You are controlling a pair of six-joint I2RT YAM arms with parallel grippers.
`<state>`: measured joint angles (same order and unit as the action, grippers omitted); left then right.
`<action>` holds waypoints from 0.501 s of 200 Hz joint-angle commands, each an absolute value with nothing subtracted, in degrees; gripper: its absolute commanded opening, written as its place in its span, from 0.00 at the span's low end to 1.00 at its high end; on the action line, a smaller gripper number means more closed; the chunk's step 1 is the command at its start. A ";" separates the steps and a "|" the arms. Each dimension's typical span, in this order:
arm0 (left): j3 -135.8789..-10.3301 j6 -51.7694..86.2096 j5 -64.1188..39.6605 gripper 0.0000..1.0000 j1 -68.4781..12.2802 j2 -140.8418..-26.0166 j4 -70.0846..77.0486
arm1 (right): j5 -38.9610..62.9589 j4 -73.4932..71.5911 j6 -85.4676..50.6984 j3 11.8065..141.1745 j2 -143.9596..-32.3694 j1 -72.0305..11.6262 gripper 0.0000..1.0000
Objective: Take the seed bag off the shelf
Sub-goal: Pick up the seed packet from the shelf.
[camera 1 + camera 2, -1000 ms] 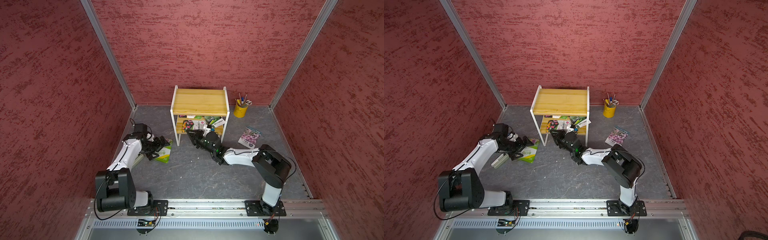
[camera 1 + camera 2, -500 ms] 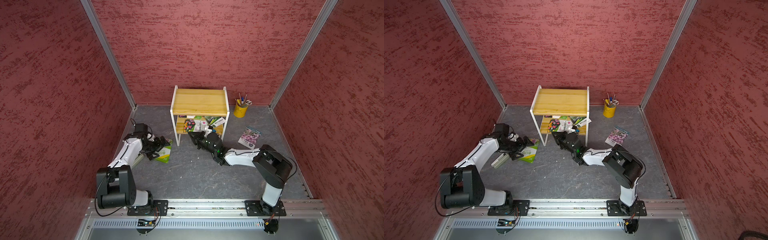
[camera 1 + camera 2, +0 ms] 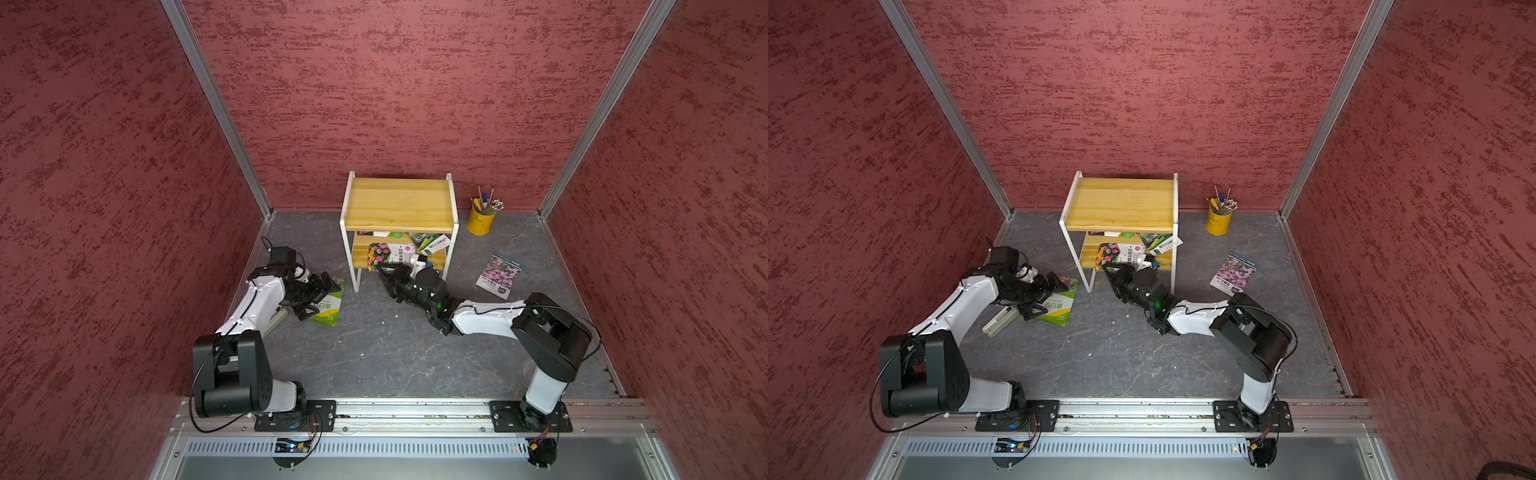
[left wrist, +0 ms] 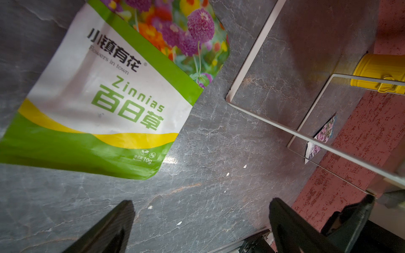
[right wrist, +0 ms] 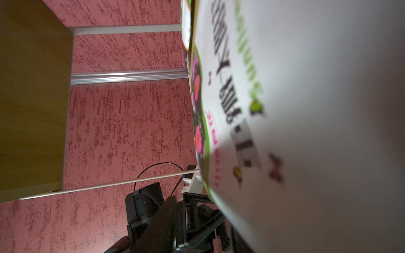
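While I watch from my screen, the seed bag point(image 3: 388, 251) lies at the front of the lower board of the shelf point(image 3: 399, 203). It is white with bright flowers at one end. More bags point(image 3: 430, 243) lie behind it on the same board.

My right end effector point(image 3: 386, 274) is low, right at the front edge of that board. It is touching the seed bag or very nearly so. In the right wrist view the seed bag is so close that it is blurry and fills most of the picture. One dark finger point(image 5: 162, 221) shows beside it and the other is hidden, so I cannot tell if the jaws grip it.

My left end effector point(image 4: 199, 219) is wide open with nothing in it. It hangs low over the worktop point(image 3: 374, 353), just beside a green bag point(image 4: 105, 98) that lies flat there.

A purple bag point(image 3: 498, 276) lies on the worktop on the other side of the shelf. A yellow cup point(image 3: 480, 222) of pencils stands near the back wall.
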<state>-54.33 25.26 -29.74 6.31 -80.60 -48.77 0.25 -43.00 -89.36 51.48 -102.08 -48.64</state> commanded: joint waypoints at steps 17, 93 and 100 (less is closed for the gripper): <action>-55.41 25.59 -30.27 1.00 5.89 -80.89 -47.89 | -0.92 -41.61 -88.96 50.69 -100.30 -48.94 0.62; -55.02 24.87 -30.31 1.00 5.89 -81.12 -48.08 | -1.67 -43.98 -87.98 55.64 -104.87 -48.17 0.51; -54.95 24.80 -30.38 1.00 6.01 -81.11 -48.16 | -1.49 -44.39 -88.03 56.10 -105.26 -48.04 0.50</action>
<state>-54.33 25.23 -29.74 6.09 -80.60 -48.80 -0.27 -43.05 -88.73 53.39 -103.35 -48.51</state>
